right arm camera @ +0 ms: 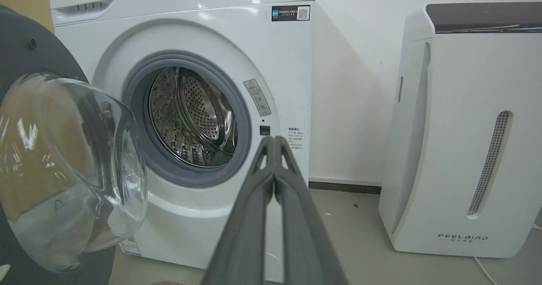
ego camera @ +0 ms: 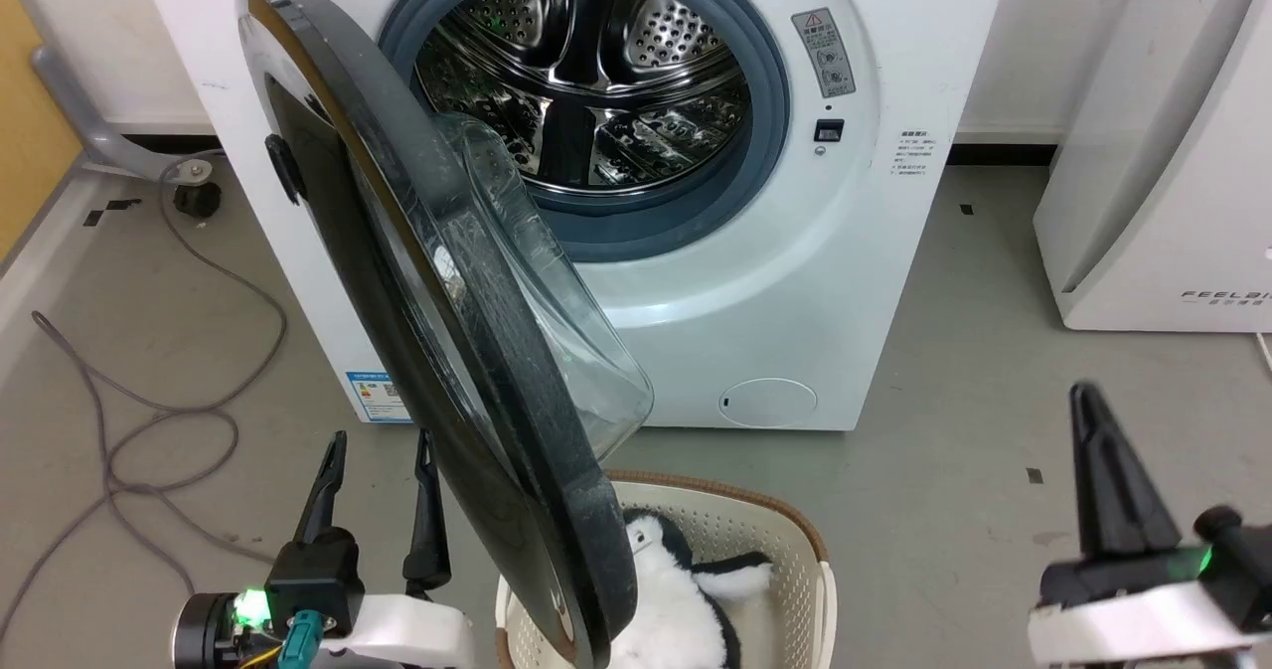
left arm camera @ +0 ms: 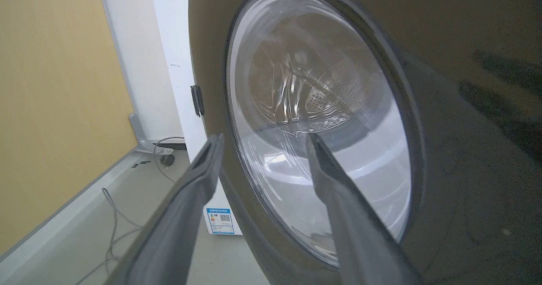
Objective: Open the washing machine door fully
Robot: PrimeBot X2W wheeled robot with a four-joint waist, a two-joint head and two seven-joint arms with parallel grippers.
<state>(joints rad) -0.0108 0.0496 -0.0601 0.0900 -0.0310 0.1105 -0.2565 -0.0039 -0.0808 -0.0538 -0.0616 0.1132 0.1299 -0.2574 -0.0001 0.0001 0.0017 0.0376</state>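
The washing machine (ego camera: 795, 281) is standing ahead of both sets of jaws, its steel drum (ego camera: 586, 83) lying open to view. The washing machine door (ego camera: 447, 351) is hanging roughly half swung, edge-on between the two grippers, with its glossy outer face turned toward the left jaws and its glass bowl (ego camera: 537, 281) bulging toward the right ones. The laundry basket (ego camera: 785, 550) is sitting under the door's free edge, between the jaws and nearer the robot than their tips. Whether rim and door are touching I cannot tell, so a snag there looks possible. A plush toy (ego camera: 666, 599) is lying inside it.

The left gripper (ego camera: 381, 437) is holding its jaws wide and carrying nothing, just beside the black face. From its own wrist the face is looming right ahead of the left gripper (left arm camera: 264, 136). That is the main hazard, as I judge it: the door has to swing on toward exactly this side, so the arm is standing in its path and could be blocking or getting struck.

The right gripper (ego camera: 1085, 396) is pressing its jaws together on nothing, well apart from the door. A push from there onto smooth curved glass could be slipping off.

A cable (ego camera: 149, 420) is trailing on the floor left of the left jaws — the wheels could be catching it. The hinge (ego camera: 283, 167) could be taking strain if the door is forced.
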